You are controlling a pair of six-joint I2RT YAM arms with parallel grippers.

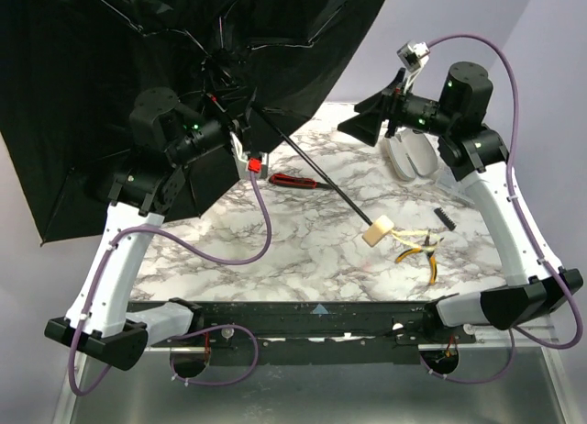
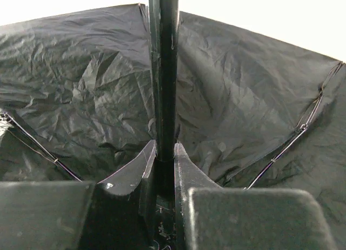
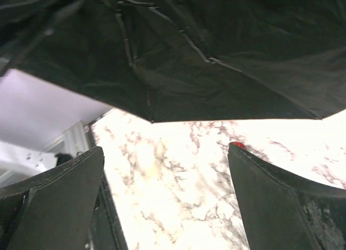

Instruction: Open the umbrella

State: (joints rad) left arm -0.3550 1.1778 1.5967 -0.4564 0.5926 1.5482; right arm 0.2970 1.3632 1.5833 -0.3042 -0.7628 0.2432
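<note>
Two fingers [image 2: 130,171] of my left gripper [image 2: 164,152] are pinching the thin black shaft [image 2: 163,71] tight, right under the canopy. Black lining [image 2: 81,87] and ribs are fanning out all round me, so the umbrella [image 1: 110,66] is looking fully spread. It's tilting over the far left of the marble table [image 1: 275,250], with the beige handle [image 1: 377,231] down by the yellow pliers [image 1: 417,251]. The runner latch is probably hiding behind my fingers, so I can't confirm the lock. I'm judging the push should run straight along the shaft until it clicks, with no side load. My right gripper [image 3: 166,152] is hanging wide apart, holding nothing.
</note>
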